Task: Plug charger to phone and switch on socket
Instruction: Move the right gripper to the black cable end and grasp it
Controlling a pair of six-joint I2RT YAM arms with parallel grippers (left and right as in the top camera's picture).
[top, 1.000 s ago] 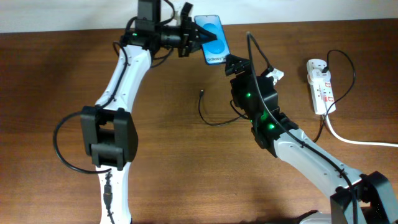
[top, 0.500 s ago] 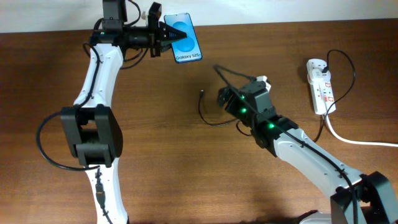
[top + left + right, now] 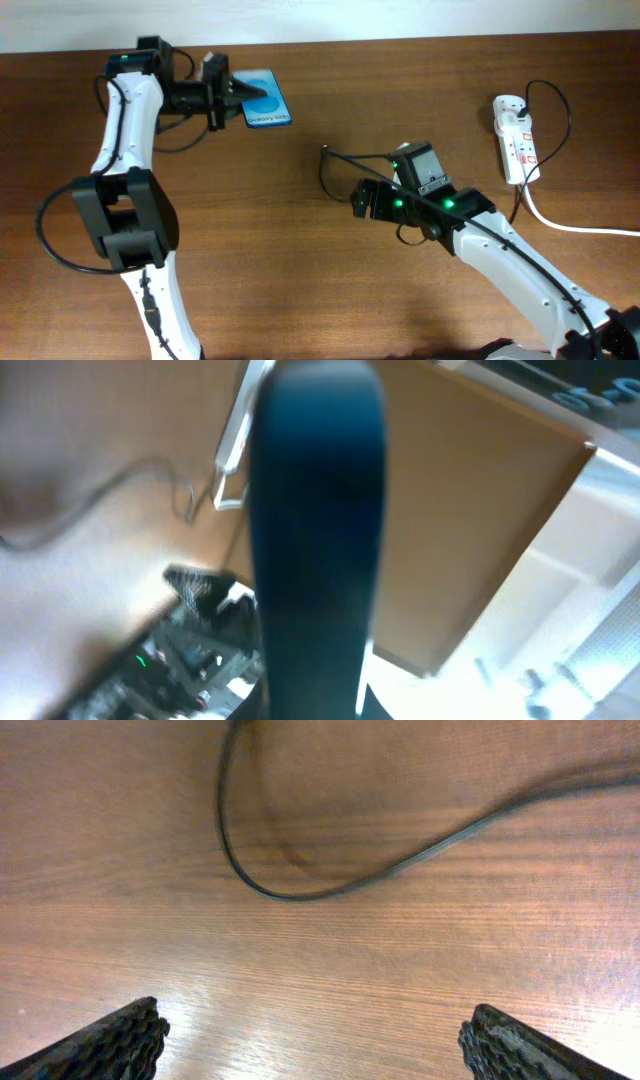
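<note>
left arm (image 3: 125,115): white links, black joints | right arm (image 3: 520,268): green lights | end effector pads (image 3: 112,1042): black, ribbed

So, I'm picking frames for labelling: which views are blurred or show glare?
Overhead: sharp and evenly lit, the slim blue-screened smartphone clear. Left wrist: heavily blurred, that phone only a dark smear. Right wrist: sharp, the thin black charger cable crisp, pale glare on the brown wooden table low in frame.

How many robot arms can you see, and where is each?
2. The left arm stretches to the far left, its left gripper holding the phone. The right arm comes from the lower right, its right gripper open by the charger near the middle.
</note>
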